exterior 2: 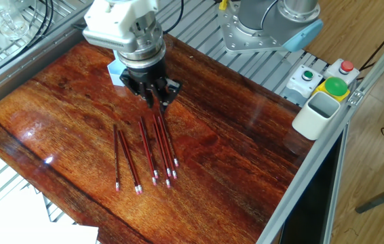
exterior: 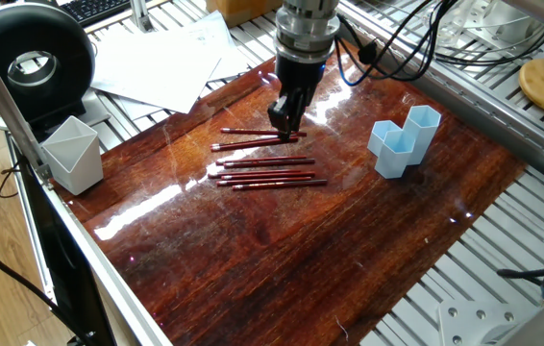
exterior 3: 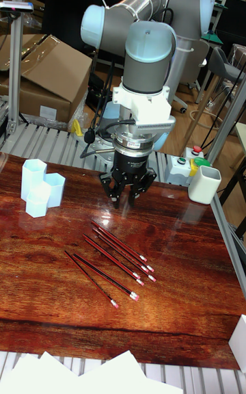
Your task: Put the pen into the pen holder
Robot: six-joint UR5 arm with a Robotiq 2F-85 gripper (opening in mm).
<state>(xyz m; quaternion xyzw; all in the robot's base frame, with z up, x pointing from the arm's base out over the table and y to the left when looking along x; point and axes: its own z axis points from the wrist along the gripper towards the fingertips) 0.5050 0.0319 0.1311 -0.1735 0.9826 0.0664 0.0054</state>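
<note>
The black fingers (exterior 3: 117,197) of the arm's two-finger gripper (exterior 3: 127,201) stand parted with nothing between them, pointing down well above the dark red wooden tabletop (exterior: 282,250). They hang over the far ends of a loose row of thin dark red pencils (exterior: 262,165) lying flat and roughly parallel, so the tips are lined up to straddle one shaft across its width. From the fixed views the gripper seems to sit over the second pencil from the back (exterior: 253,144), though which pencil it targets is hard to tell. None of the pencils is lifted; all rest on the wood.

The small light blue plastic pen holder of joined hexagonal tubes (exterior: 402,140) stands upright and empty-looking, well apart from the pencils. A larger pale grey-white angular cup (exterior: 72,154) stands at the table's opposite edge. The pick appears not yet made.
</note>
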